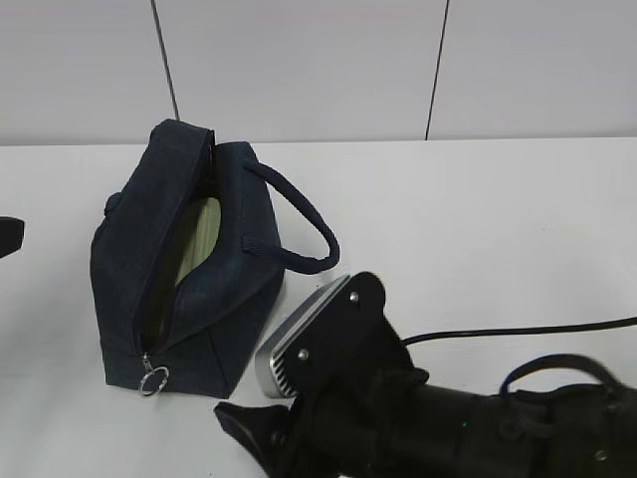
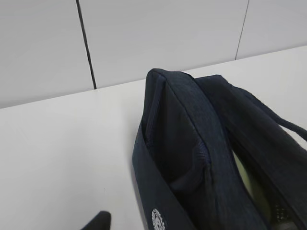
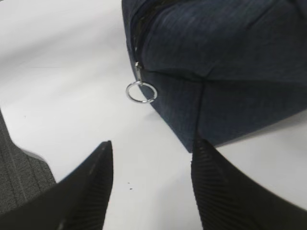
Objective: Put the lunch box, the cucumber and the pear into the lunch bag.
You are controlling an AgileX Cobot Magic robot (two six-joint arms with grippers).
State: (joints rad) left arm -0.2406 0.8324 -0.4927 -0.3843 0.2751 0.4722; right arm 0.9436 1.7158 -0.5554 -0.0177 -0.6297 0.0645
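Exterior view shows, furthest left of the bag (image 1: 189,299), only a dark tip of the left gripper (image 1: 8,237) at the frame edge, well apart from the fabric; its spread cannot be told from the pictures, and nothing is seen in it. The bag stands on the white table (image 1: 478,219) with its zipper parted along the top, and the pale green lid of the lunch box (image 1: 199,239) shows through the slit, so the box sits inside. Cucumber and pear appear in no view; whether they are already packed under the fabric cannot be told. At the bag's near corner hangs the ring pull (image 3: 141,92). Right of and below that corner, the right gripper (image 3: 151,177) hovers with its fingers (image 3: 93,191) spread fairly wide and empty, one finger close to the bag's bottom edge. If the mouth needs widening or closing, the sound approach seems to be to line the fingers up on the ring and pinch it without pushing the soft wall. The strap (image 1: 304,224) arches on the bag's right side, and the right arm's bulk partly screens the table there.
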